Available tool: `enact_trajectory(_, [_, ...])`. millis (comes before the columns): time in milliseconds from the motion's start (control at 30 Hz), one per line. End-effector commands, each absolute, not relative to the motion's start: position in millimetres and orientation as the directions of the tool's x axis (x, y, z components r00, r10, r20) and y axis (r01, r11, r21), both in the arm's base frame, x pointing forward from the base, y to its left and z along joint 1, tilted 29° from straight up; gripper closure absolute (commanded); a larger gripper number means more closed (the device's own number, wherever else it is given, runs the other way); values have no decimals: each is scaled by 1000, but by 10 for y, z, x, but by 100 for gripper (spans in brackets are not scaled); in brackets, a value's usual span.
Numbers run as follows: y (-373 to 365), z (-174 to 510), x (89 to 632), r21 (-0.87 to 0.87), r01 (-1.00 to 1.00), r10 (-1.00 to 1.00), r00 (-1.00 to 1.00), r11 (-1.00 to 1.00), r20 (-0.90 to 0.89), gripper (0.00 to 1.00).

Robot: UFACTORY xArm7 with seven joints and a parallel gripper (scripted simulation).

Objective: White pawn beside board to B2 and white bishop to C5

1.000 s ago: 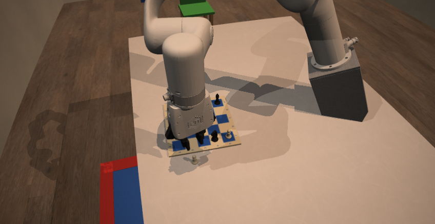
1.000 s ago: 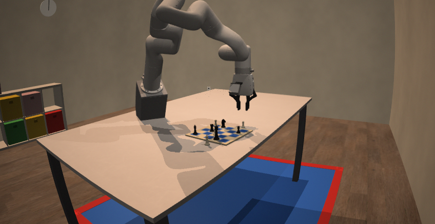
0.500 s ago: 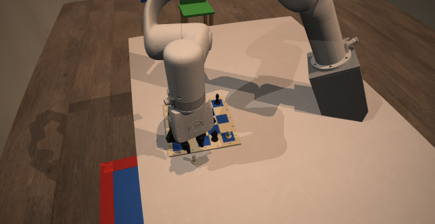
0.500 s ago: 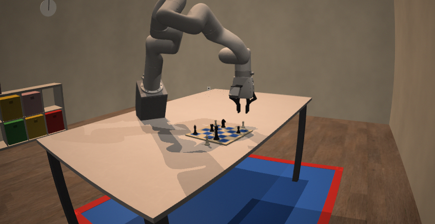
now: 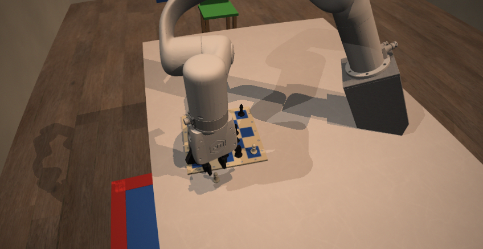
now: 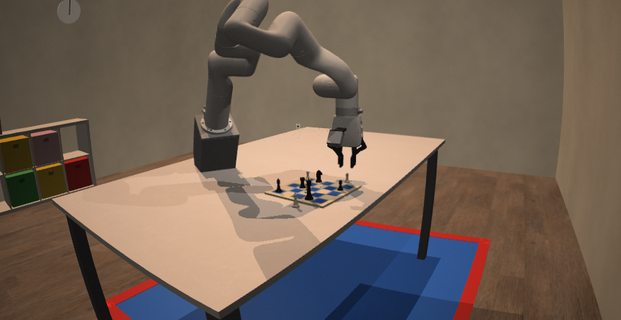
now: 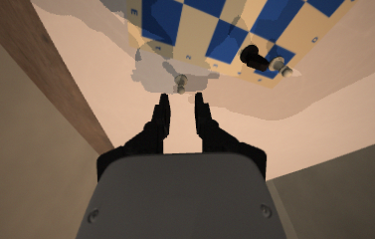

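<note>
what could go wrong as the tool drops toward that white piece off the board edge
The partly closed black two-finger tool hangs empty above the small white chess piece standing on the beige table beside the blue-and-tan chessboard. With so narrow a gap, a fingertip may strike the piece's head and topple it. Black pieces stand near, so a swing over the board might clip them.
</note>
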State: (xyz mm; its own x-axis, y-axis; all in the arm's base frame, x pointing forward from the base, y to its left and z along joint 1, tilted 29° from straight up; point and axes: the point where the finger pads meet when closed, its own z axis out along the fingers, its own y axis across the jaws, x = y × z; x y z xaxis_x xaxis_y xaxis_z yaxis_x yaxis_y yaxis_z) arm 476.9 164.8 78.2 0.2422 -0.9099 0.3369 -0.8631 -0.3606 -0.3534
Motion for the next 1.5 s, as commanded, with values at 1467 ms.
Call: enact_trajectory(1467, [1629,660,4842,-356,-862,-910,243,-362,337,66])
